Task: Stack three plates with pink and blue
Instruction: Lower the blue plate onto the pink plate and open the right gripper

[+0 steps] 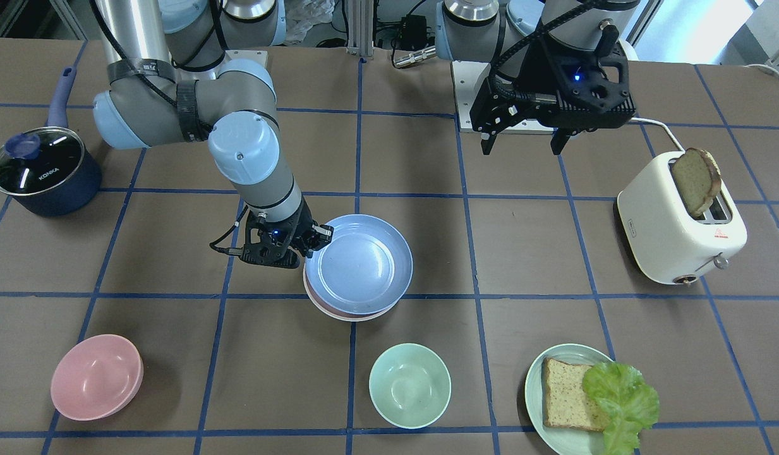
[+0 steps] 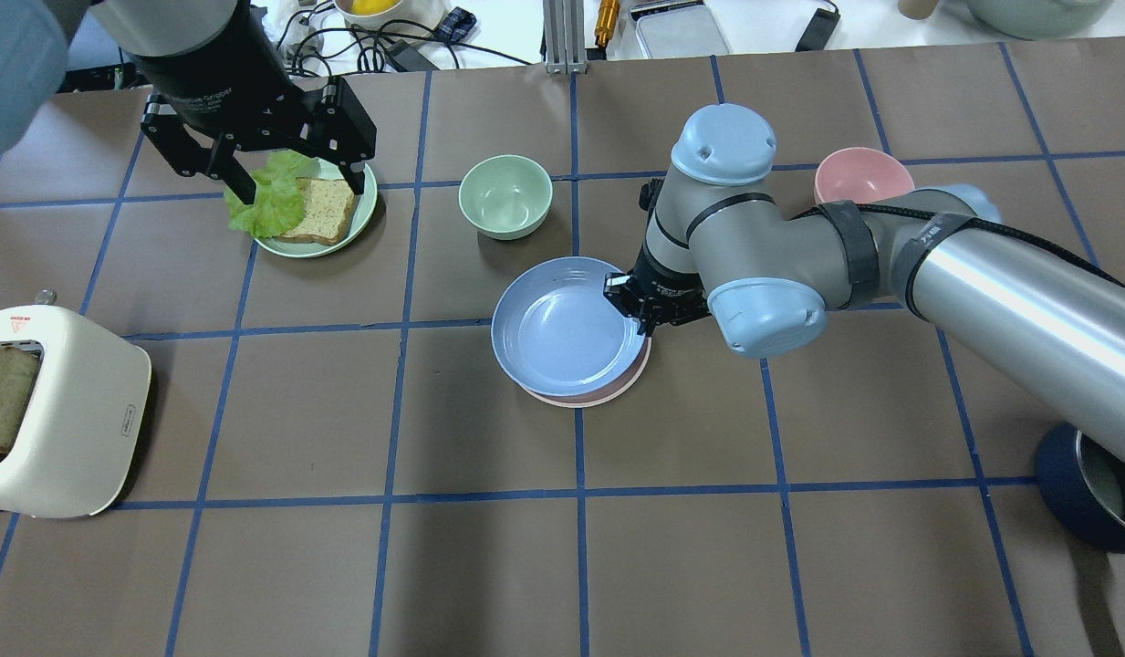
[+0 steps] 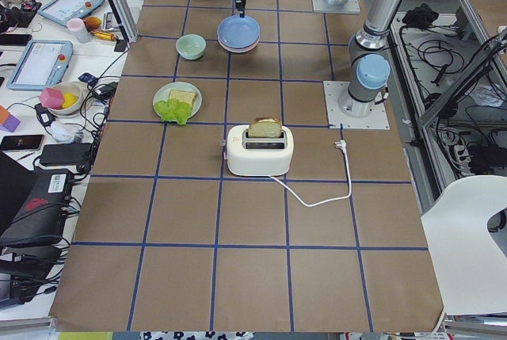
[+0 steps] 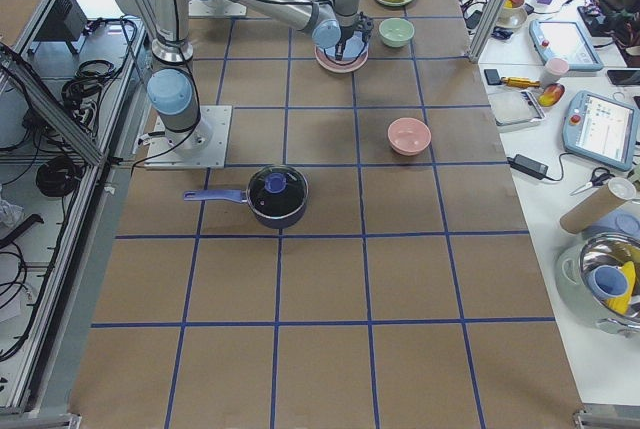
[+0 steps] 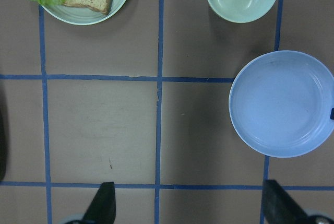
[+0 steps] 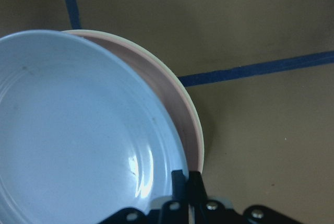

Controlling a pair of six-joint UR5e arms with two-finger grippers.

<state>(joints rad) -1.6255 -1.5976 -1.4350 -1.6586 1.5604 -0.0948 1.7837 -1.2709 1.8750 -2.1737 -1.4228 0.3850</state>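
Note:
The light blue plate (image 1: 361, 265) is held in the air above the pastel pink plate (image 1: 329, 309) at the table's middle, shifted a little off it. In the right wrist view the blue plate (image 6: 68, 130) overlaps the pink plate (image 6: 167, 98), with a cream-white rim (image 6: 197, 130) under both. My right gripper (image 1: 316, 239) is shut on the blue plate's rim (image 6: 186, 182). My left gripper (image 1: 525, 144) hangs open and empty high above the table, its fingertips (image 5: 104, 208) wide apart.
A mint bowl (image 1: 410, 385), a pink bowl (image 1: 97, 377) and a pale green plate (image 1: 534, 392) with bread and lettuce stand along the operators' side. A white toaster (image 1: 680, 221) holds bread on my left. A dark blue pot (image 1: 45, 170) stands on my right.

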